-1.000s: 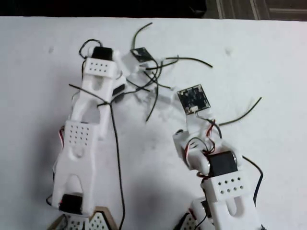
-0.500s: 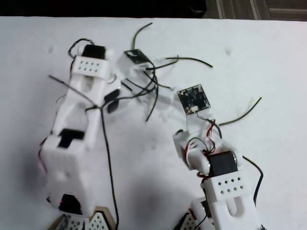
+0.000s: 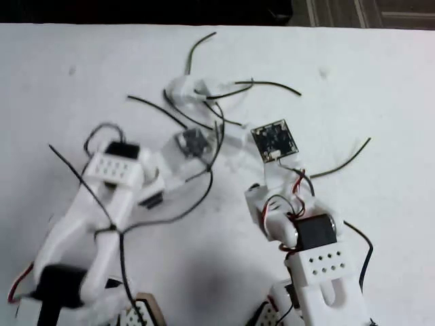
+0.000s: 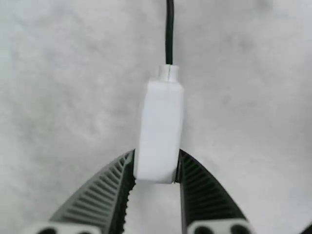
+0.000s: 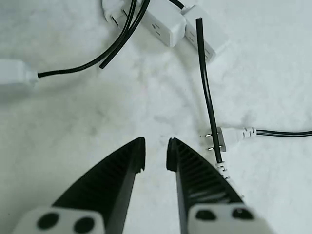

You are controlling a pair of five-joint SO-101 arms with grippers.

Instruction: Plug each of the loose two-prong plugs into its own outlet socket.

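Observation:
My left gripper (image 4: 155, 161) is shut on a white corded block (image 4: 161, 117), one grey finger (image 4: 119, 187) on each side. A black cord (image 4: 169, 29) leaves the block's far end, and I cannot tell if the block is a plug or a socket. My right gripper (image 5: 155, 153) hovers over the table, slightly open with nothing in it. A loose white two-prong plug (image 5: 220, 139) lies just beside one of its fingers (image 5: 195, 175). Two white outlet sockets (image 5: 163, 24) lie farther ahead. In the high view the left arm (image 3: 102, 197) is near left and the right arm (image 3: 306, 238) near right.
Several black cords (image 3: 204, 115) tangle across the middle of the white table (image 3: 380, 81), around white socket pieces (image 3: 178, 88). A further white corded piece (image 5: 12, 73) lies off to one side of the right gripper. Bare table lies at the far left and far right.
The left arm has pulled back from the far side towards the near left, dragging the white block and its cord along. The right arm has kept still.

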